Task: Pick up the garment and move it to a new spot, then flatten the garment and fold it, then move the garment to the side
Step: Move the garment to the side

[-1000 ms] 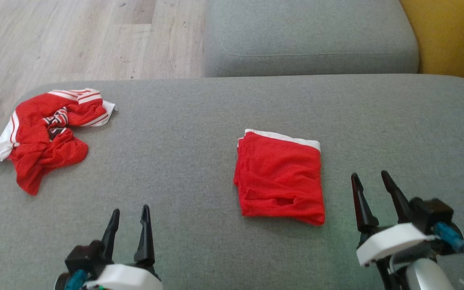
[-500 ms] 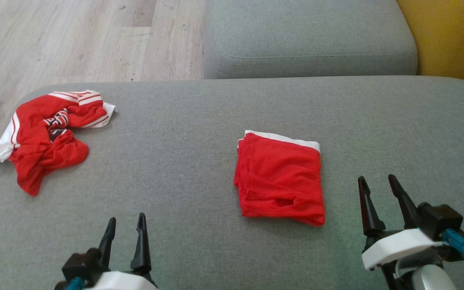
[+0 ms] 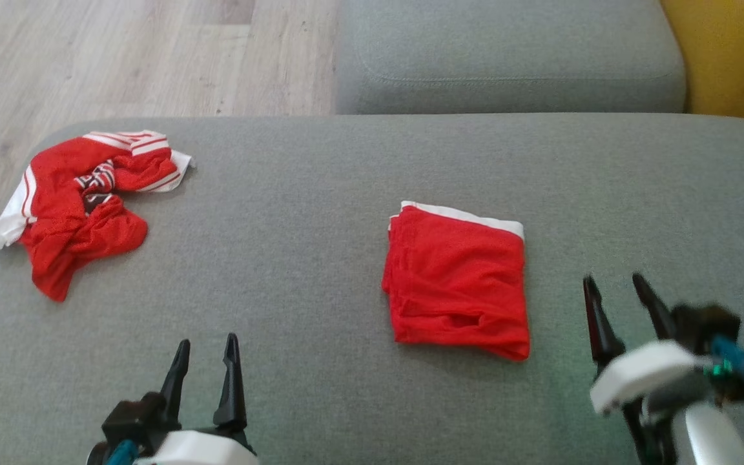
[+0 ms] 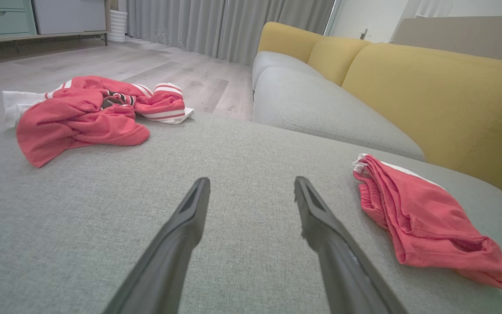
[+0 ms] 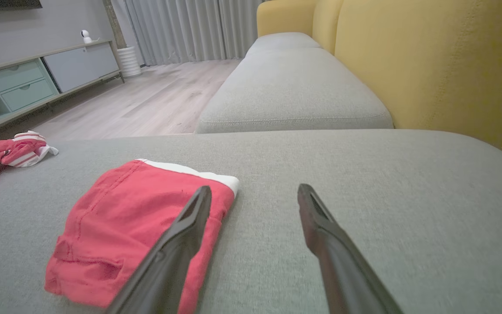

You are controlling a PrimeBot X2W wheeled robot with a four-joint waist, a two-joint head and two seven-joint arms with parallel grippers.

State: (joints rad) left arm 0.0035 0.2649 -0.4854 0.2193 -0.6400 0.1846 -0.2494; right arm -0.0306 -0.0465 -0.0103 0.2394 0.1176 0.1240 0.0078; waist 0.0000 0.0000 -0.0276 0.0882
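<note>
Our left gripper (image 3: 208,340) and right gripper (image 3: 613,279) are open and empty, the folded red garment (image 3: 457,281) lies at 9 o'clock from the right one, and pinching only its top layer could undo it.

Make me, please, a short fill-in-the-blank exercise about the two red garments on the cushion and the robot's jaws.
1. The folded garment is red with a ____ band along its far edge.
2. In the head view, the crumpled garment lies to the folded one's ____.
3. Both rest on a ____ sofa cushion.
4. The robot's jaws on both sides stand ____, holding nothing.

Missing words: white; left; grey; open.
</note>
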